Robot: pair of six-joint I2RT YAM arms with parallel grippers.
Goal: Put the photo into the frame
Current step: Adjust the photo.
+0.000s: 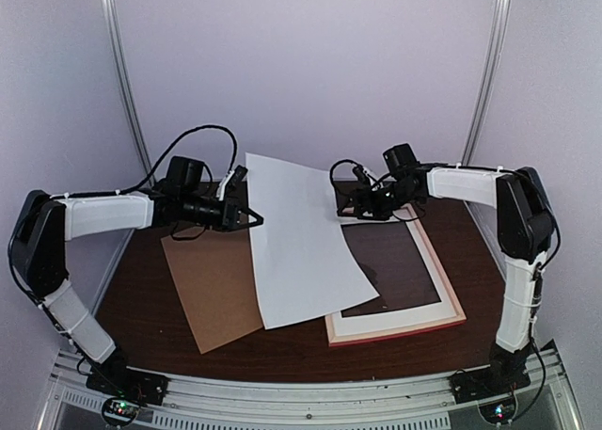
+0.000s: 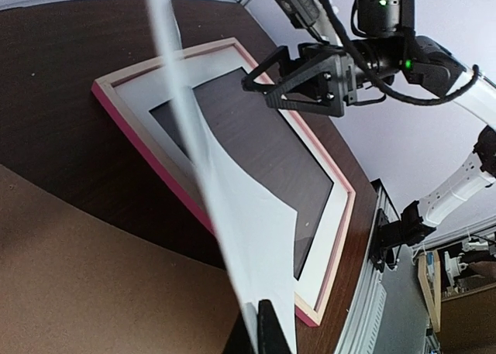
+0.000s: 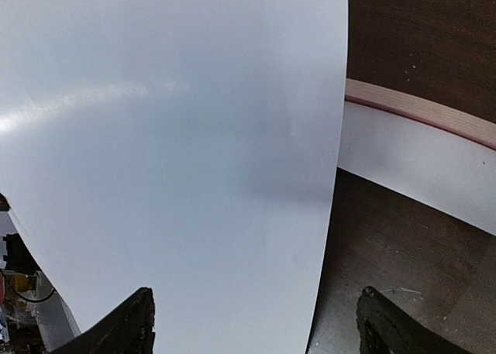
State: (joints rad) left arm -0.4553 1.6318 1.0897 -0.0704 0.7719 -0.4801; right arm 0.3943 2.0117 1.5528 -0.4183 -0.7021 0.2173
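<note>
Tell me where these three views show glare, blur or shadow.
Top external: evenly lit; the photo, white side showing, drops a soft shadow inside the frame. Left wrist: the photo's near edge is a blurred pale streak down the picture, while the frame behind it is sharp. Right wrist: a faint streak of glare crosses the photo's upper left.

Soft, even overhead light, fairly bright; no hard shadows. Photo [image 1: 301, 242], white back up, throws faint shadow onto frame [image 1: 442, 303] and dark table [image 1: 141, 308]. Right wrist view: mild glare streak on photo, upper left. Left wrist view: near photo edge blurred, slight wide-angle bowing toward edges.
</note>
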